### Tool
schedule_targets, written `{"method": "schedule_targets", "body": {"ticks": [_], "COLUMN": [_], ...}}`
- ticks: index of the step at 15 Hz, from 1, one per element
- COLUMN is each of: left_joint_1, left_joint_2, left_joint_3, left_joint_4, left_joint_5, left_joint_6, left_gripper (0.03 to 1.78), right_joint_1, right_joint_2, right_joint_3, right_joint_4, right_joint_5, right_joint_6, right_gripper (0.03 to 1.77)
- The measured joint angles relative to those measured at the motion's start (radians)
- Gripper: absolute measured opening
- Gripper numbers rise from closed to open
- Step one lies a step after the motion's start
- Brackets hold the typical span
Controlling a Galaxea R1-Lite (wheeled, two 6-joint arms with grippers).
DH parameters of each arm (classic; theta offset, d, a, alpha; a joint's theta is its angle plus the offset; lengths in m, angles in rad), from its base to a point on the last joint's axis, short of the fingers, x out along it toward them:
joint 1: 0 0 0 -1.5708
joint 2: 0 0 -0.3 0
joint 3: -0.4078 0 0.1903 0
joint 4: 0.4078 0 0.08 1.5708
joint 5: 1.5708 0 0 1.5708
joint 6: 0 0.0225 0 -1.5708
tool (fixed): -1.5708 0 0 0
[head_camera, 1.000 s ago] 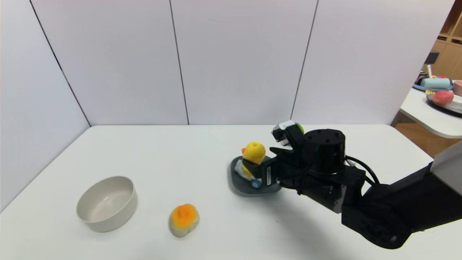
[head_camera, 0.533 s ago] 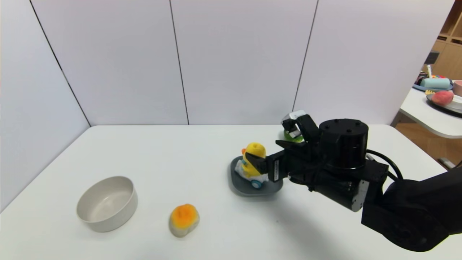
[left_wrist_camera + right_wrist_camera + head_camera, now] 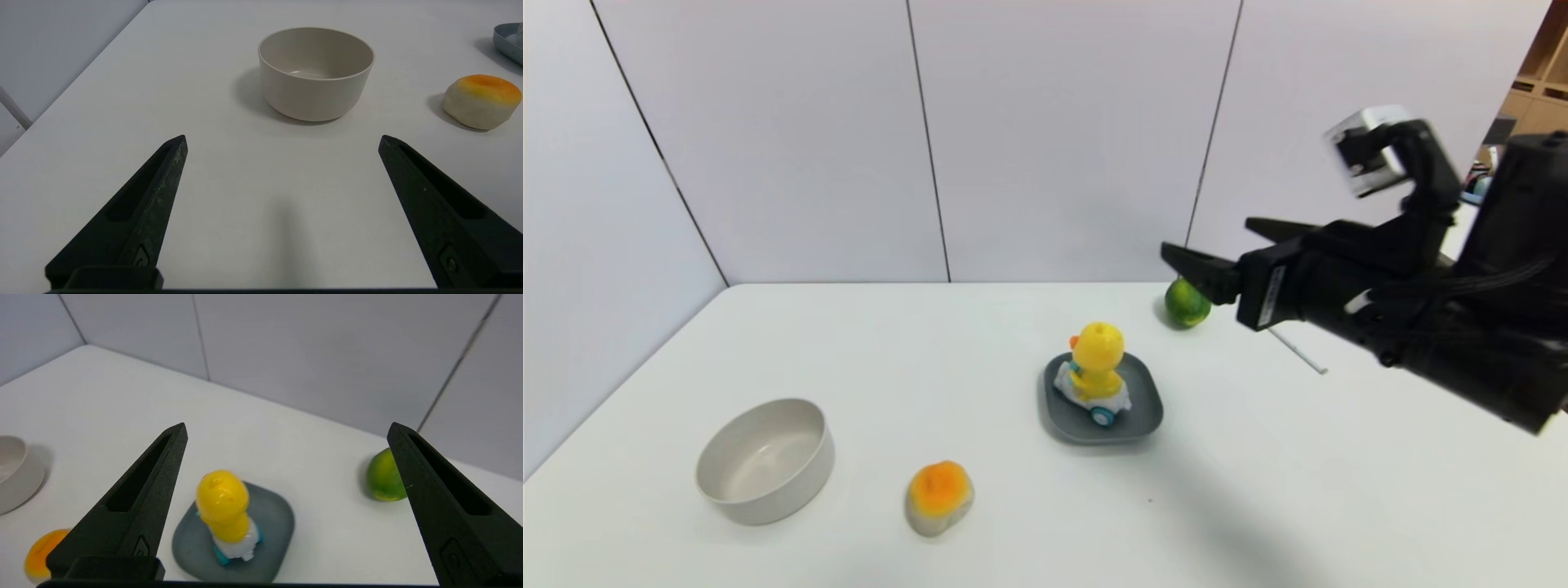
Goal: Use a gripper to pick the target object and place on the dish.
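Observation:
The yellow toy duck (image 3: 1097, 363) stands upright on the grey-blue dish (image 3: 1141, 408) near the middle of the table, on its white base with blue wheels. The right wrist view shows the same duck (image 3: 222, 506) on the dish (image 3: 276, 514), free of any grip. My right gripper (image 3: 1221, 257) hangs open and empty, high above the table and to the right of the dish; in its wrist view the gripper (image 3: 286, 430) frames the duck from a distance. My left gripper (image 3: 282, 141) is open over bare table, out of the head view.
A green ball (image 3: 1186, 303) lies behind and right of the dish. A beige bowl (image 3: 765, 459) and an orange-grey lump (image 3: 940, 496) sit at the front left. A thin white stick (image 3: 1297, 353) lies on the table right of the dish.
My right gripper let go of the duck, which stays on the dish, then drew back to the right and rose well above the table. The green ball came into view.

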Motion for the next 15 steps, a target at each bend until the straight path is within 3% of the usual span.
{"method": "schedule_targets", "body": {"ticks": [3,9,15], "left_joint_1": [0.0,0.0,0.0], "left_joint_2": [0.0,0.0,0.0], "left_joint_3": [0.0,0.0,0.0], "left_joint_4": [0.0,0.0,0.0], "left_joint_5": [0.001,0.0,0.0], "left_joint_6": [0.0,0.0,0.0], "left_gripper": [1.69,1.69,1.69], "right_joint_1": [-0.105,-0.326,-0.437], "right_joint_2": [-0.154,-0.435,-0.72], "right_joint_3": [0.009,0.078,0.268], "right_joint_4": [0.009,0.009,0.006], "right_joint_5": [0.004,0.005,0.041], "right_joint_6": [-0.056,-0.082,-0.074], "right_gripper": [1.69,1.69,1.7]}}
